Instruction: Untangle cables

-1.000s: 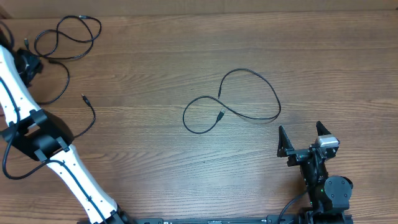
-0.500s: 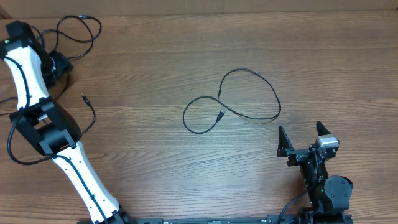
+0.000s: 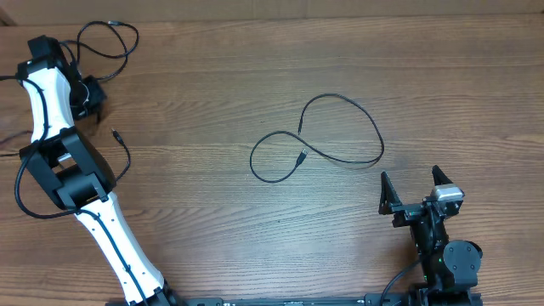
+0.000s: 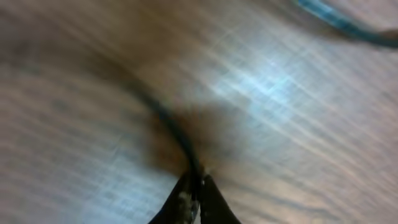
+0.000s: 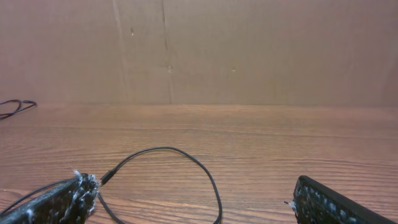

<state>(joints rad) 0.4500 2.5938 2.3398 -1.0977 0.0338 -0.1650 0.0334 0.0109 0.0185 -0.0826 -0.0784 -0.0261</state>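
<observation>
A thin black cable [image 3: 319, 140] lies in a figure-eight loop at the table's middle; it also shows in the right wrist view [image 5: 186, 158]. A second cable [image 3: 102, 42] lies looped at the far left back. A third cable [image 3: 126, 153] with a small plug curves beside the left arm. My left gripper [image 3: 87, 100] is near the back-left loops. In the blurred left wrist view it [image 4: 194, 186] is shut on a thin black cable [image 4: 168, 124]. My right gripper [image 3: 410, 176] is open and empty, just in front of the middle loop, and shows in its wrist view [image 5: 199, 205].
The wooden table [image 3: 255, 238] ends at a brown cardboard wall [image 5: 199, 50] at the back. The left arm's white links [image 3: 47, 102] stand over the left side. Thicker black wires [image 3: 17, 212] hang by the left arm.
My left arm has swung in from the left edge and its gripper has moved right, toward the back-left loops. The middle cable and the right arm have not moved.
</observation>
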